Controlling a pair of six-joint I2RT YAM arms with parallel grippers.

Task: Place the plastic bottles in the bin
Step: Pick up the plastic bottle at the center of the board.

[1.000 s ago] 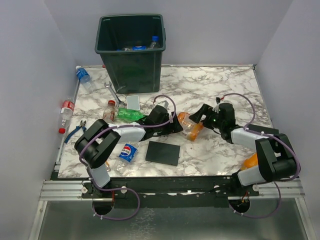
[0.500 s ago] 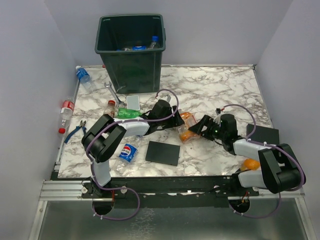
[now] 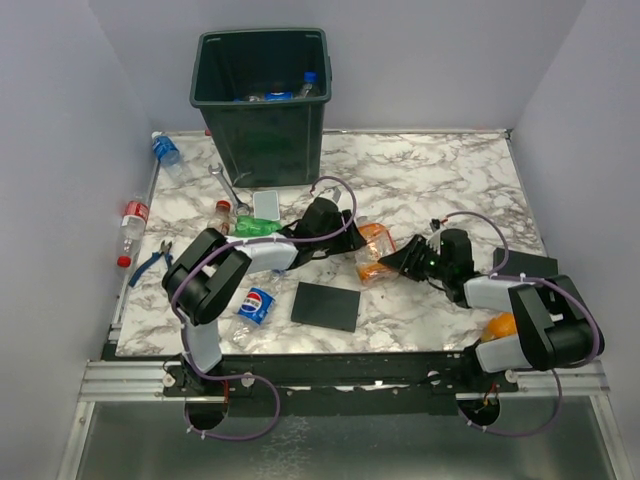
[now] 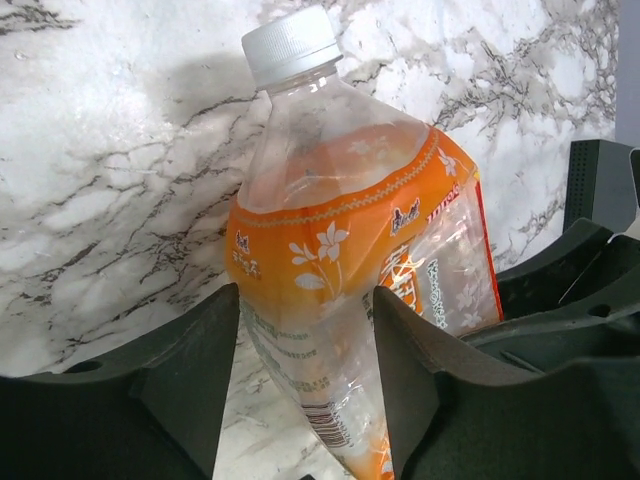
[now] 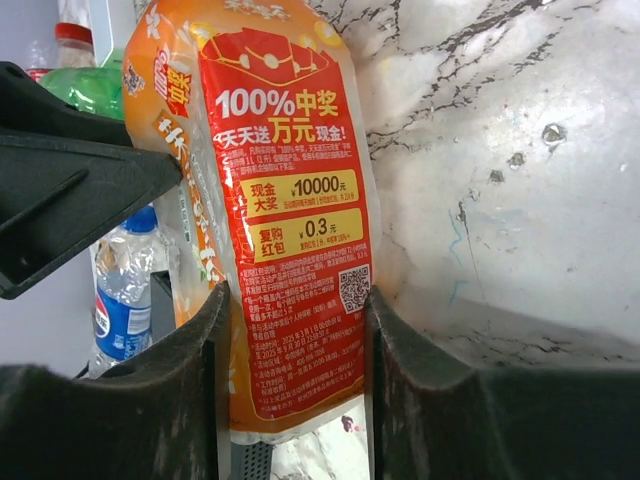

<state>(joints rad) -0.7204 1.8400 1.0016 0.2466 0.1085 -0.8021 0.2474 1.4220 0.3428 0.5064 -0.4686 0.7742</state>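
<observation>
A clear plastic bottle with an orange and red label and a white cap lies mid-table. My left gripper meets it from the left, and in the left wrist view the left gripper is half open around its lower body. From the right, my right gripper holds the same bottle; in the right wrist view the right gripper presses both fingers against the red label. The dark green bin stands at the back with bottles inside. More loose bottles: green, Pepsi.
A black square plate lies just in front of the held bottle. A wrench and pliers sit on the left. Bottles lie along the left edge, one blue-labelled, one red-labelled. An orange object shows under the right arm.
Both grippers have narrowed from wide open onto the orange-labelled bottle. The right gripper moved nearer to reach it. The left gripper edged forward to it.
</observation>
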